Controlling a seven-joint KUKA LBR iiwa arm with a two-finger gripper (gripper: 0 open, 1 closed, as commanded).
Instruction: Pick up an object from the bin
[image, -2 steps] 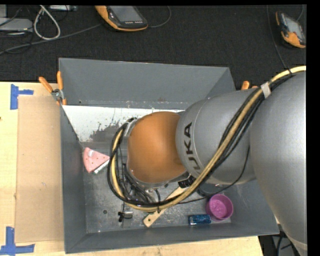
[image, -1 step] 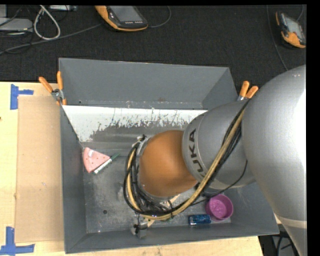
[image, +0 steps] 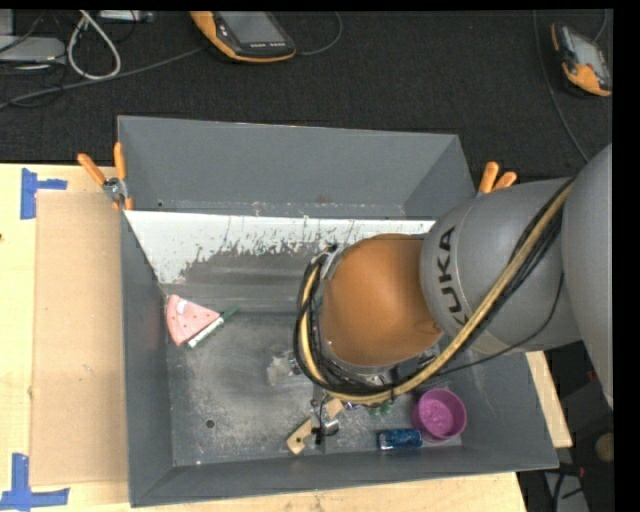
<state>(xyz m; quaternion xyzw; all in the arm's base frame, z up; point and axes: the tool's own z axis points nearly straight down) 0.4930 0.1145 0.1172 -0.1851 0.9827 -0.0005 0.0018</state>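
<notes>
I'm reaching down into the grey bin (image: 280, 170), my orange wrist cover (image: 370, 300) sitting right above the jaws. The jaws are hanging low by the bin's near wall. A small tan block (image: 299, 438) is lying just beside them, on their left in the camera view, and I can't tell if it's touching. Can't tell whether the jaws are spread or pinching. A blue thing (image: 398, 438) is lying near on their other side, with a purple cup (image: 440, 413) just past it. A pink wedge (image: 190, 320) is sitting well apart, up-left.
</notes>
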